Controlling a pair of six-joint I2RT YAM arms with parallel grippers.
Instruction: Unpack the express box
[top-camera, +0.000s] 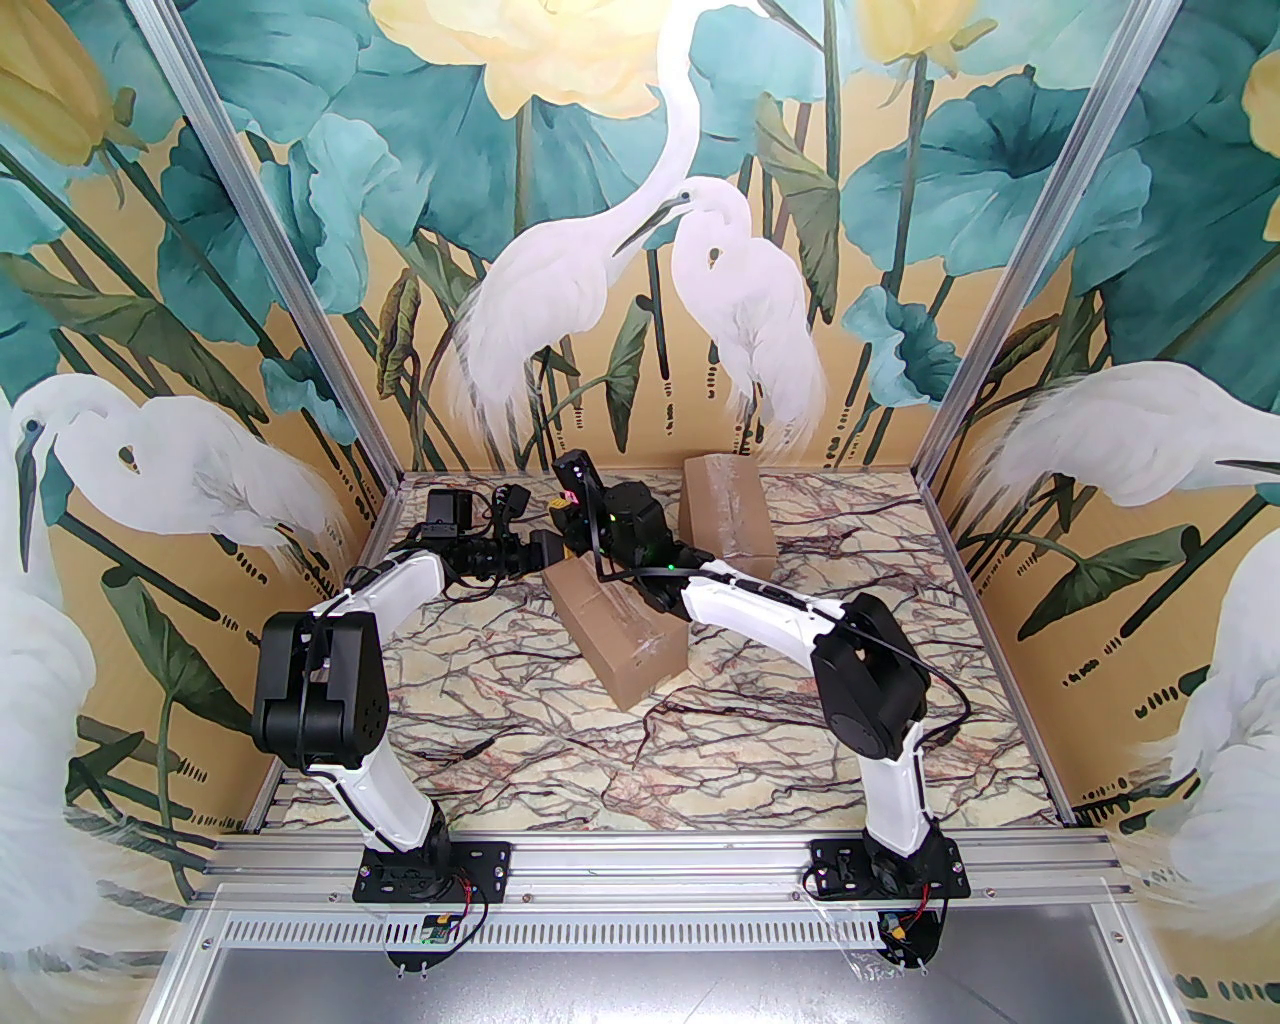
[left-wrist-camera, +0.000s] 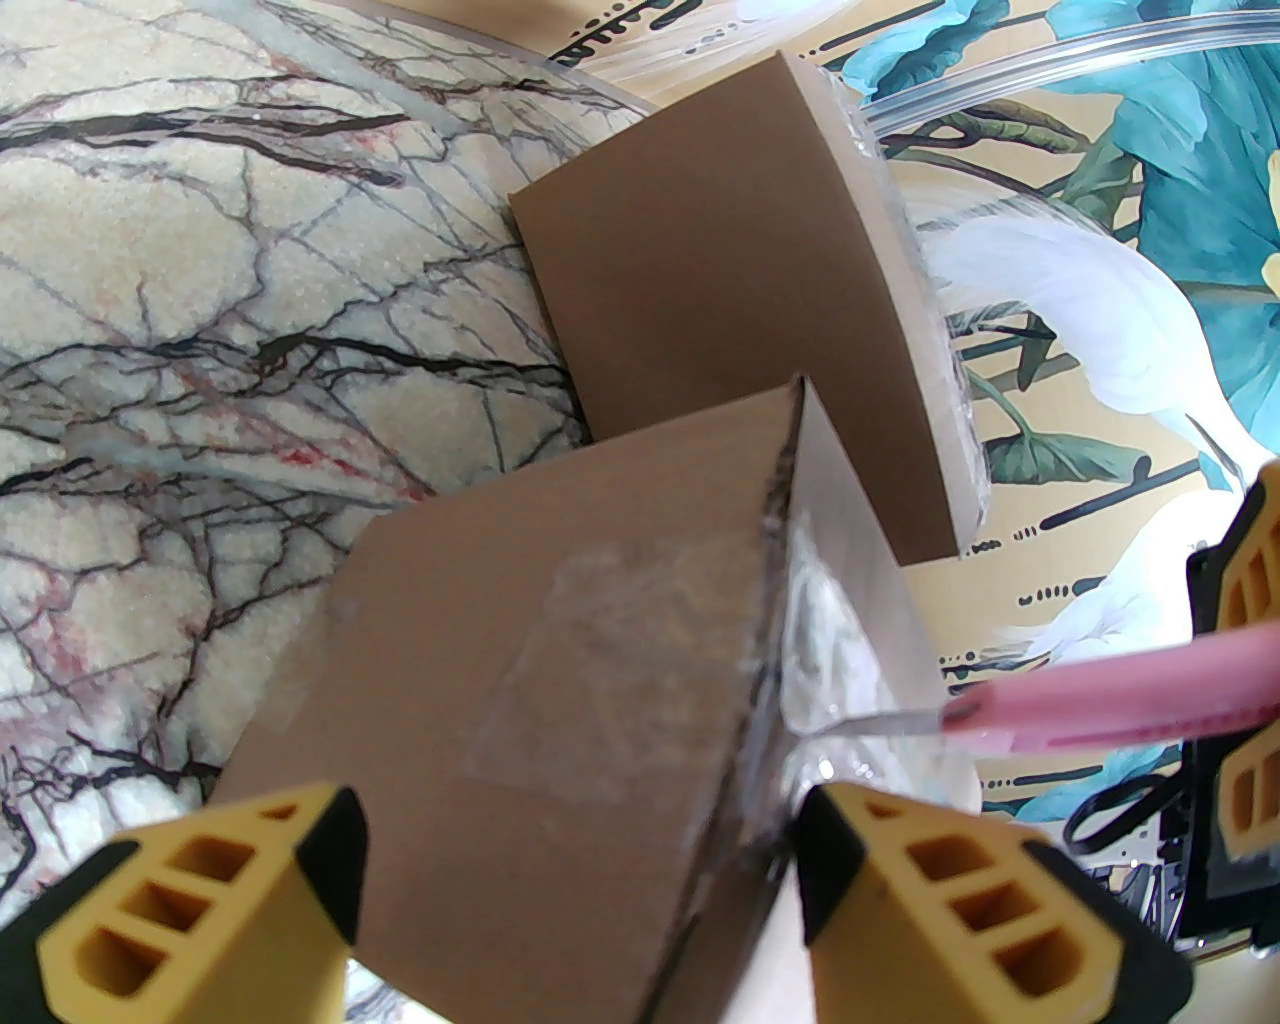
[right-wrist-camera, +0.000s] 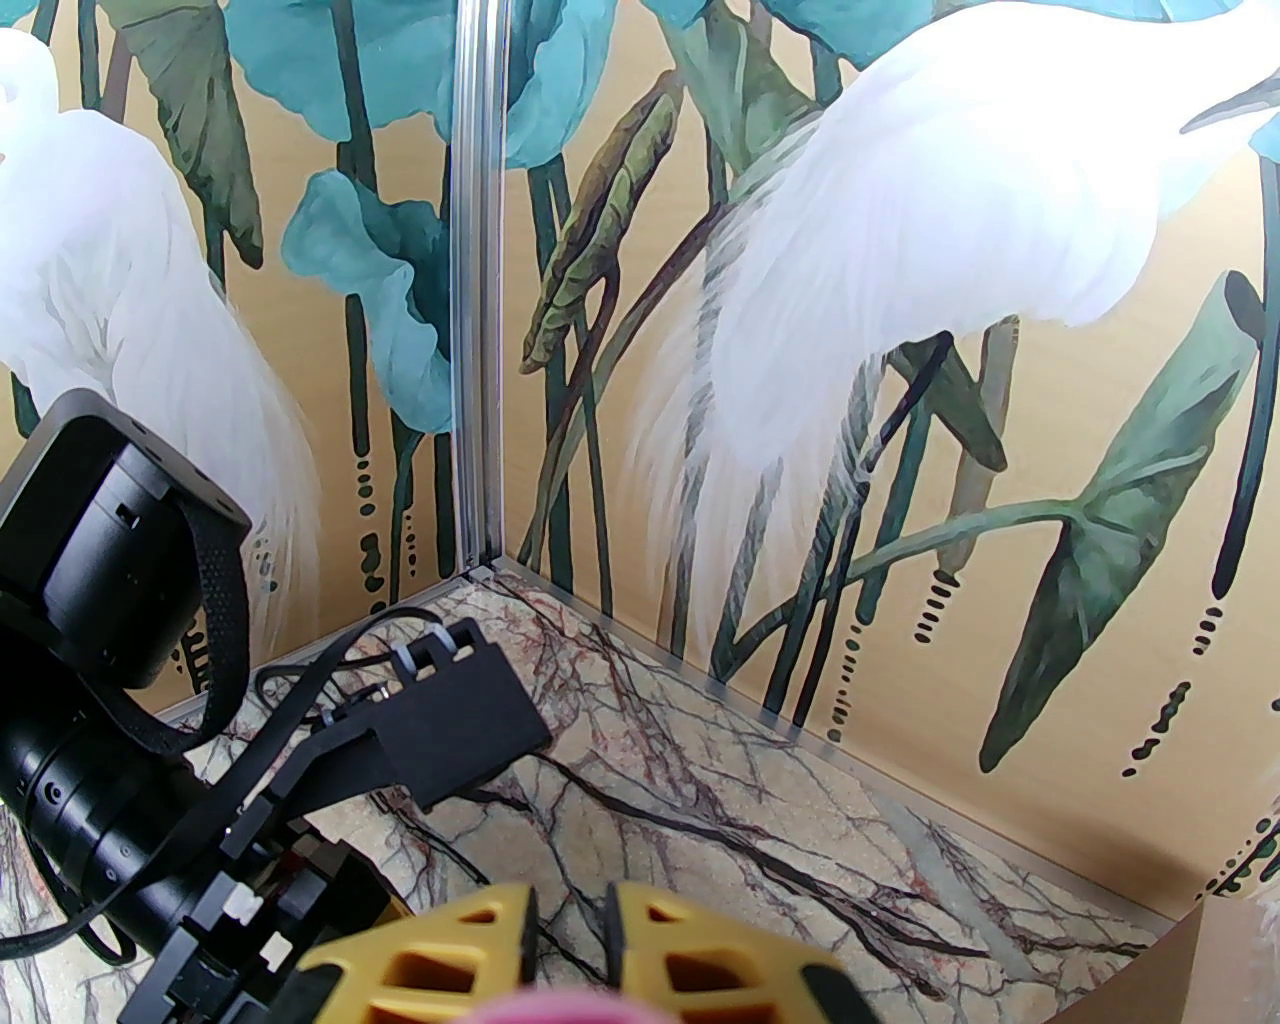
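Observation:
The express box (top-camera: 620, 630), brown cardboard sealed with clear tape, lies slanted in the middle of the table. My left gripper (top-camera: 548, 552) is at its far end. In the left wrist view the left gripper (left-wrist-camera: 580, 880) stands open, its yellow fingers on either side of the box (left-wrist-camera: 560, 680). Whether they touch the cardboard I cannot tell. My right gripper (top-camera: 572, 503) is shut on a pink utility knife (left-wrist-camera: 1100, 700), whose blade tip rests on the taped seam near the box's end. The right gripper (right-wrist-camera: 570, 930) also shows with its yellow fingers close together.
A second taped cardboard box (top-camera: 728, 510) stands at the back of the marble-patterned table (top-camera: 700, 780), just behind the first; it shows too as second box (left-wrist-camera: 720, 330). Painted walls close in on three sides. The left arm's wrist (right-wrist-camera: 110, 640) sits close beside the right gripper.

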